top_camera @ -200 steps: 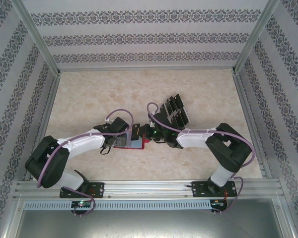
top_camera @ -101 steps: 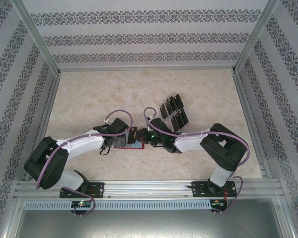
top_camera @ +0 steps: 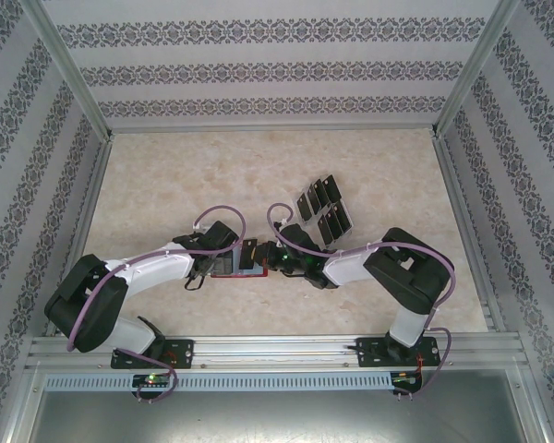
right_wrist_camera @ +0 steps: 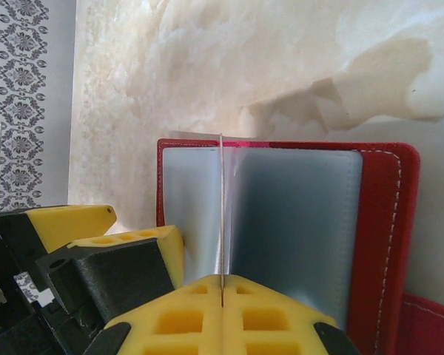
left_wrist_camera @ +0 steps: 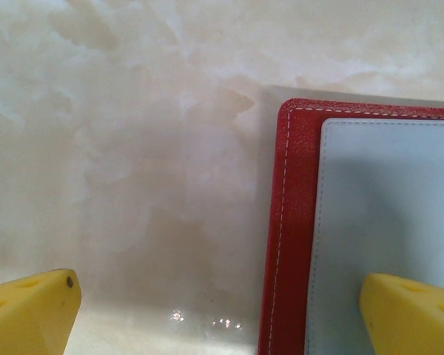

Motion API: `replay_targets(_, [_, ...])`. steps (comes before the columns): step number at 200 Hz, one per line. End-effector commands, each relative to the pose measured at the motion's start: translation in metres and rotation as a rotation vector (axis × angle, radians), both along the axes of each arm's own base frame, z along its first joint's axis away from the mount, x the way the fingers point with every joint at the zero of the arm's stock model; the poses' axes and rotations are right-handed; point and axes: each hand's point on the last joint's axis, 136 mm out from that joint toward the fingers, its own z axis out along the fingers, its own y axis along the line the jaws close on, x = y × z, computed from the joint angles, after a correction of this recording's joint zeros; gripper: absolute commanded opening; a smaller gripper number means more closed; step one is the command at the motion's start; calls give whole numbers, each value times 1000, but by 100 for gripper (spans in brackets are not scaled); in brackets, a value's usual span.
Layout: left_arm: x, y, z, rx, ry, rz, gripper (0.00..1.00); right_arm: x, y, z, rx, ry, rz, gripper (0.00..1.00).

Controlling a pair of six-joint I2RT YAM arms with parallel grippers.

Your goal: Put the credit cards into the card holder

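The card holder [top_camera: 233, 270] lies open on the table, red with a greyish inside [right_wrist_camera: 296, 222]. In the right wrist view my right gripper [right_wrist_camera: 222, 285] is shut on one credit card [right_wrist_camera: 220, 207], seen edge-on as a thin upright line over the holder's pockets. From above, this black card [top_camera: 249, 252] sits over the holder. My left gripper [left_wrist_camera: 218, 288] is open and straddles the holder's red edge [left_wrist_camera: 292, 222]. One of its fingers [left_wrist_camera: 411, 310] rests on the grey inside, the other on the table. Several more credit cards [top_camera: 321, 210] lie in two rows behind the right arm.
Metal rails and patterned walls enclose the marble-look table [top_camera: 185, 175] on three sides. The two arms meet at the middle near the front edge. The left wrist body [right_wrist_camera: 81, 274] sits close beside the right fingers.
The right arm has shifted slightly and come down a little at the holder, still carrying a card. The left arm has stayed put.
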Motion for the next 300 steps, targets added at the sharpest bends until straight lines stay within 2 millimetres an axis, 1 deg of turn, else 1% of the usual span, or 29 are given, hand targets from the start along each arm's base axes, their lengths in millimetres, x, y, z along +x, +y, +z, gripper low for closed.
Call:
replay_targets(1, [-4, 11, -2, 25, 6, 28, 97, -2, 6, 3, 33, -12, 0, 0])
replay_targets(55, [-6, 12, -3, 23, 8, 29, 97, -3, 8, 9, 43, -24, 6, 0])
replay_targets(137, [-6, 12, -3, 23, 7, 30, 97, -4, 14, -5, 54, 14, 11, 0])
replay_targets(152, [-5, 12, -3, 23, 5, 30, 97, -6, 14, -8, 51, 26, 14, 0])
replay_targets(217, [-5, 12, -3, 22, 6, 31, 97, -13, 14, -11, 50, 41, 30, 0])
replay_targets(237, [-5, 11, -3, 20, 6, 31, 97, -15, 14, -16, 44, 54, 32, 0])
replay_targets(267, [-5, 11, -3, 20, 7, 32, 97, -17, 18, -20, 46, 78, 42, 0])
replay_targets(300, [-5, 11, -3, 20, 7, 33, 97, -20, 16, -27, 41, 114, 28, 0])
